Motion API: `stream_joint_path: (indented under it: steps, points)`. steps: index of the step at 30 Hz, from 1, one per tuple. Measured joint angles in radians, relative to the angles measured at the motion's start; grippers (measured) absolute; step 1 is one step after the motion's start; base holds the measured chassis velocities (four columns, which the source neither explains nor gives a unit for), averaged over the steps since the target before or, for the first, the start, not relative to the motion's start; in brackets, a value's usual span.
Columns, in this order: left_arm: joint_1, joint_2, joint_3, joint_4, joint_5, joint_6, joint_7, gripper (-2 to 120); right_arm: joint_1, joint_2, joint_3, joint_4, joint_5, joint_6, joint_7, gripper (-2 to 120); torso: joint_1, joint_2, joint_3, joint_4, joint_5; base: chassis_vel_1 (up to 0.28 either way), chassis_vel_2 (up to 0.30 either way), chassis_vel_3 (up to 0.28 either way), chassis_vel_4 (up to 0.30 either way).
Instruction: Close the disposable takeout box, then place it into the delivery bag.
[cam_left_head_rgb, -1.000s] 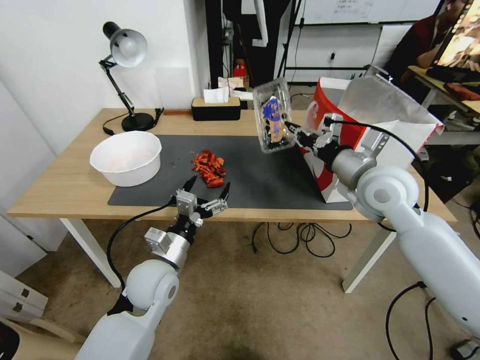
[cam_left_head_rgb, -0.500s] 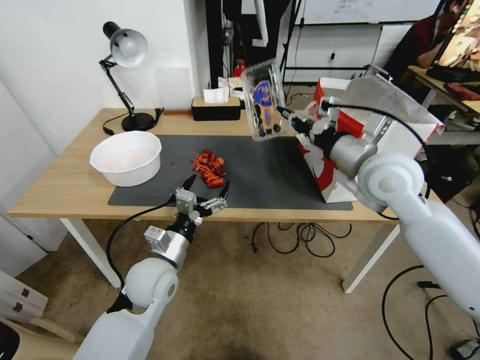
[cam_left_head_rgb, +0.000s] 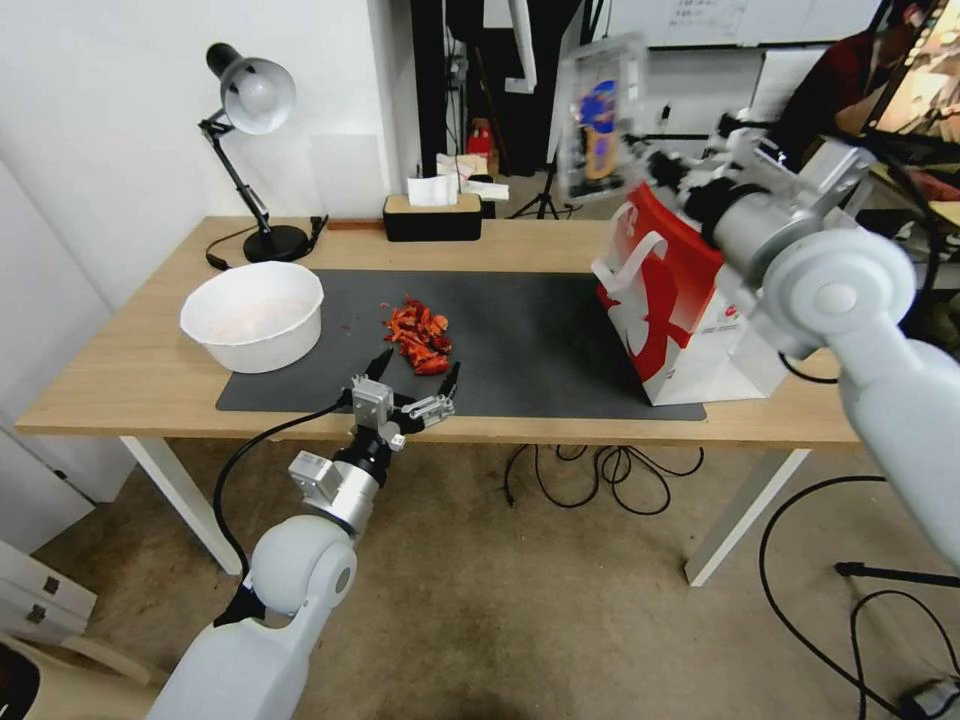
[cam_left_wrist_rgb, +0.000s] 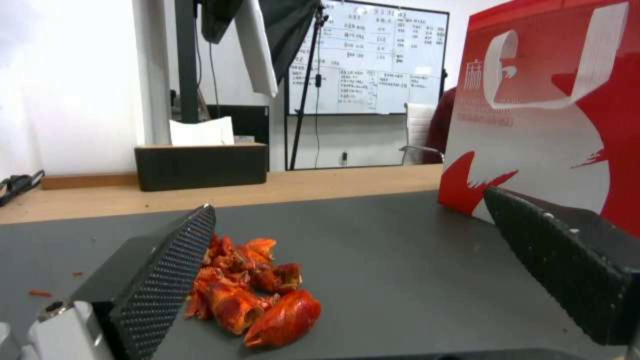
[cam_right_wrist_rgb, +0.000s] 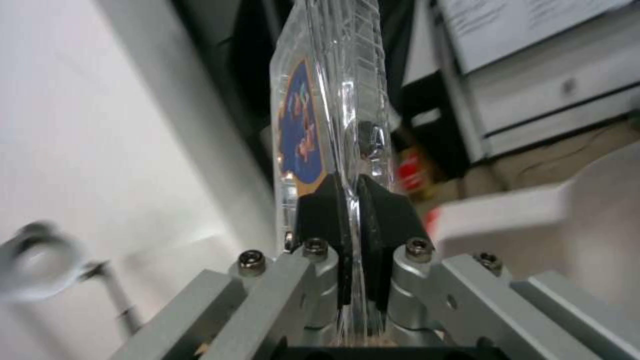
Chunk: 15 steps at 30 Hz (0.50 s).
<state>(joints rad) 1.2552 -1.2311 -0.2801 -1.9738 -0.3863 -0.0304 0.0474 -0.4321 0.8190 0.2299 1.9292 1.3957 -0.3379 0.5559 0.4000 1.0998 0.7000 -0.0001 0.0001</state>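
Right pincer (cam_left_head_rgb: 650, 165) is raised high, above the open top of the large white paper delivery bag with red panel and white handles (cam_left_head_rgb: 665, 300), and is clenched on the edge of the small clear hinged plastic takeout box with blue-and-yellow lid label (cam_left_head_rgb: 598, 115). The box stands on edge in the air, blurred in the head view, label facing the robot, just beyond the pincer tips and above and left of the bag's far left upper corner, not touching the bag. In the right wrist view the black fingertips (cam_right_wrist_rgb: 325, 210) pinch the box rim (cam_right_wrist_rgb: 333, 115) between them, lid and base pressed together there; one dark berry shows inside the box just past the tips.

The bag stands upright on the wooden counter (cam_left_head_rgb: 160, 370), below and beside the right pincer, with its base partly on the dark grey mat (cam_left_head_rgb: 540, 350).

Left pincer (cam_left_head_rgb: 412, 385) hovers low at the near edge of the mat, released, fingers spread wide and holding nothing. Just past its tips lies a pile of red shell scraps (cam_left_head_rgb: 418, 337); in the left wrist view the pile (cam_left_wrist_rgb: 250, 290) sits between the two textured black pads (cam_left_wrist_rgb: 167, 270), nearer one pad, apart from the other. The bag's red-and-white side (cam_left_wrist_rgb: 553, 115) rises behind the far pad.

A round white bowl (cam_left_head_rgb: 252, 315) sits on the mat's far corner, well apart from the left pincer. A black desk lamp (cam_left_head_rgb: 250, 150) and a black tissue box (cam_left_head_rgb: 432, 215) stand at the counter's back edge.
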Motion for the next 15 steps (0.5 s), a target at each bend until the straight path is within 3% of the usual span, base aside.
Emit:
stream_joint_path:
  steps: [15]
  points:
    - [-0.002,0.000,0.010,0.009,0.004,0.000,0.002,100,-0.046,-0.073,0.080,-0.045,-0.188,0.003,0.033,2,0.000,0.000,0.000,0.0000,-0.0001,0.000,0.000,0.000,0.000]
